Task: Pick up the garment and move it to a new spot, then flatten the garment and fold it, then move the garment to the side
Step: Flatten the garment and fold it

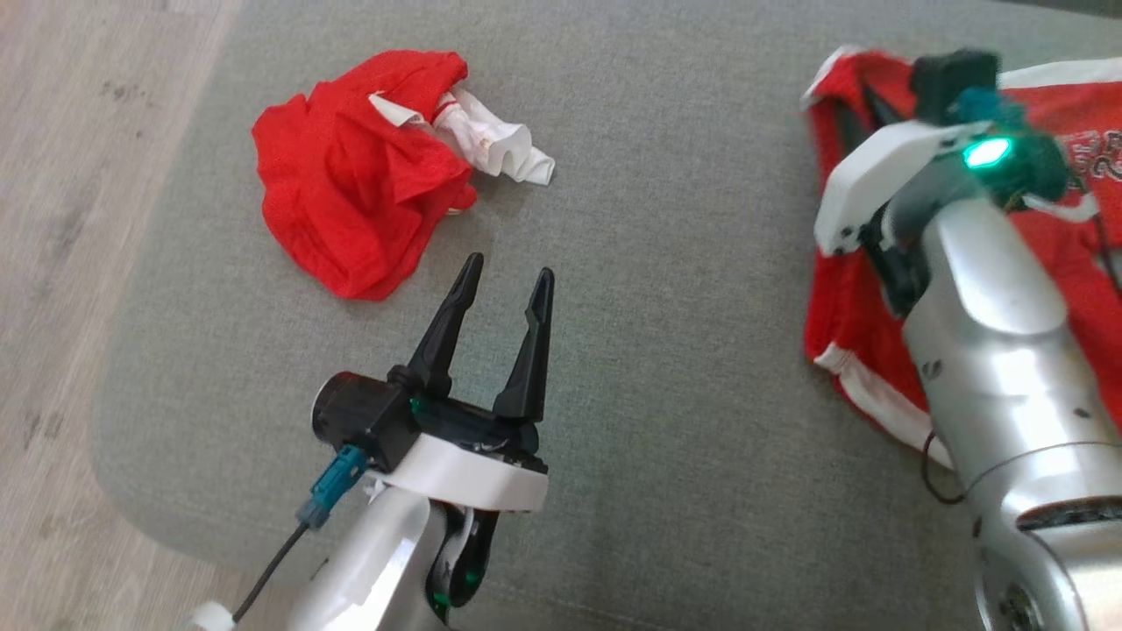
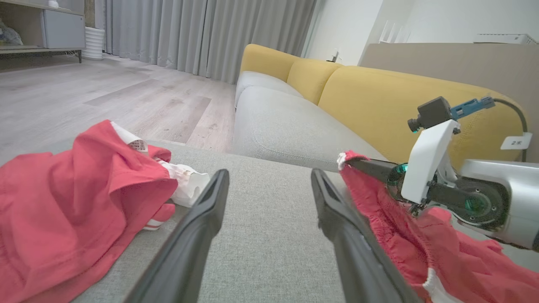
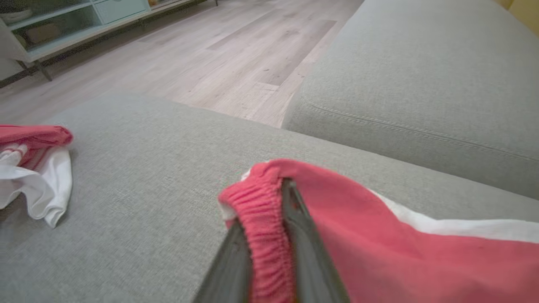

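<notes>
Far left is wood floor (image 1: 53,263), then the big grey cushion (image 1: 684,307) that carries everything. On its upper left lies a crumpled red-and-white heap (image 1: 359,184), bunched, with a white part sticking out to its right.

Next is the left gripper (image 1: 510,267), spread wide and holding nothing. It hovers over bare cushion just right of and below the heap, not touching it. Its own wrist view shows both fingers (image 2: 198,227) apart with grey fabric between them, the heap to one side and the garment to the other.

On the right, the garment (image 1: 1078,237) is red with white trim and some print. It lies partly spread at the cushion's right edge, well apart from the heap. The right arm (image 1: 990,350) covers much of it from the head view, and the fingers are blurred there.

The wrist views give the grip. The right gripper (image 2: 351,163) is clamped narrow on the garment's gathered elastic waistband (image 3: 261,235), with red cloth pinched between the two fingers and the corner lifted a little off the cushion. Whether the rest is off the cushion, I cannot tell.

The left wrist view adds the room: a yellow sofa back (image 2: 379,97), a grey sofa seat (image 2: 286,126) and grey curtains (image 2: 189,33). The right wrist view adds a pale low cabinet (image 3: 63,25) across the floor.
</notes>
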{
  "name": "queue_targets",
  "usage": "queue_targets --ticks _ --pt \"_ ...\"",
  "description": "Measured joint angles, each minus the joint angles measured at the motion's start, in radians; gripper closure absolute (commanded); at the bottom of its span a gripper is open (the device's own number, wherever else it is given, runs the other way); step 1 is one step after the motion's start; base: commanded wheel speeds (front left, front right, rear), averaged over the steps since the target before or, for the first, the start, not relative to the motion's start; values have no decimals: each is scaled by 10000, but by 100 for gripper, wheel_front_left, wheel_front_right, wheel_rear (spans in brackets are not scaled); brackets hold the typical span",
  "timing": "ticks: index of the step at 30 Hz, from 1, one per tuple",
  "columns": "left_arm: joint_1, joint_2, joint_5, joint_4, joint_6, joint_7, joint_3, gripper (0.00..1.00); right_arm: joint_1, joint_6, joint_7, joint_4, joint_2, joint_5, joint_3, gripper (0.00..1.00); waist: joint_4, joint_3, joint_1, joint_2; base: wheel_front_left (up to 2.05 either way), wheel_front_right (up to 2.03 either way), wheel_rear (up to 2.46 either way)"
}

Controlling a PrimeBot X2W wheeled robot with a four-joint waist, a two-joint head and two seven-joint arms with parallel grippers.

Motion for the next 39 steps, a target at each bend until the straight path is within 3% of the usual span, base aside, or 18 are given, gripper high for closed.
queue_targets --ticks 8,15,20,28,34,39 --pt "59 2 100 265 -15 0 213 0 134 0 -1415 387 36 1266 813 0 -534 -387 -2 0 0 0 0" --pt "449 8 543 318 -29 0 1162 0 1464 0 -2406 -784 46 2351 1653 0 -1707 -827 -1 0 0 0 0" --pt "505 -4 857 341 -207 0 1628 0 2949 0 -2489 -2393 54 2414 1308 0 -2647 -1196 -2 0 0 0 0" --pt "875 4 1062 311 -330 0 2105 0 5970 0 -2516 -5586 84 1864 -307 0 -3946 -1668 -3 0 0 0 0" --pt "881 -2 1290 366 -472 0 2125 0 7522 0 -2516 -6343 224 1889 -734 0 -4367 -1660 -2 0 0 0 0" --pt "878 0 1290 424 -546 0 2042 0 7703 0 -2516 -6748 284 2031 -732 0 -4413 -1476 0 0 0 0 0"
